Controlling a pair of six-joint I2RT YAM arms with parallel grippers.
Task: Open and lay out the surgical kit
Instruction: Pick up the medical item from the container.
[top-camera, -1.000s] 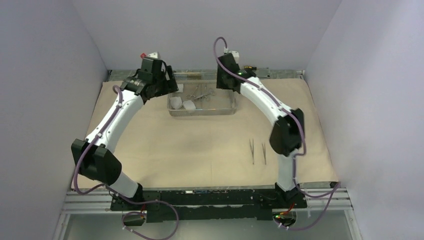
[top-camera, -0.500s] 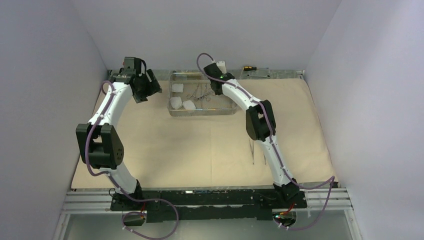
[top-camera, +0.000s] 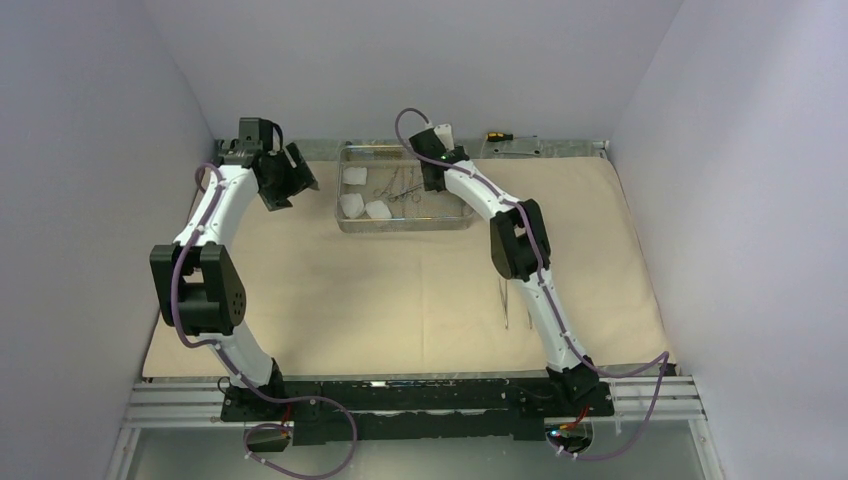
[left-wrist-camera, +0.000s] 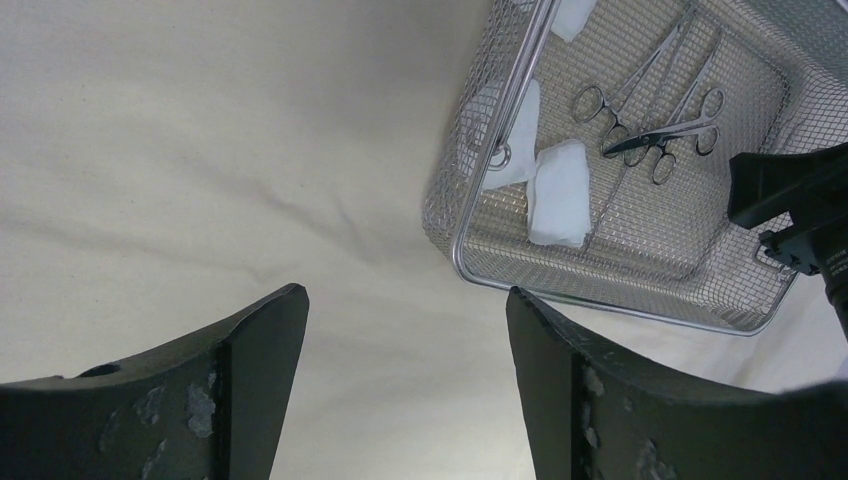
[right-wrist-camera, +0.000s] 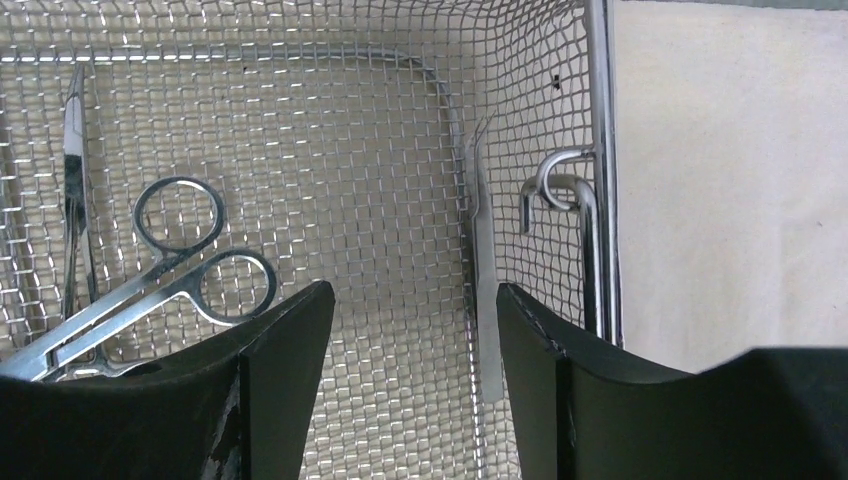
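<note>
The right end effector (right-wrist-camera: 412, 300) is set part open and nothing is held in it. Its two black fingers (right-wrist-camera: 280, 400) straddle the mesh floor at one end of the rectangular steel wire-mesh tray (right-wrist-camera: 600, 90). One slim steel tweezer (right-wrist-camera: 484, 250) lies flat between them, nearest the finger at the right of the frame. It runs close along the tray wall, beside the wire handle loop (right-wrist-camera: 588, 250). This tweezer is judged light, stiff and slippery, and it sits low on the mesh. It is best taken across its mid-length, where both blades can be pinched together. Little room is judged to remain between tweezer and wall for a finger. The ring-handled steel clamps (right-wrist-camera: 190, 265) lie untouched at the left of the frame.

The left end effector (left-wrist-camera: 405, 300) is wide open and empty, and is held above the large beige wrap cloth (left-wrist-camera: 200, 150), left of the tray. Soft, light white gauze pads (left-wrist-camera: 560, 190) rest in the tray. In the top view, a further slim tweezer (top-camera: 504, 300) lies on the cloth, lower right of centre.
</note>
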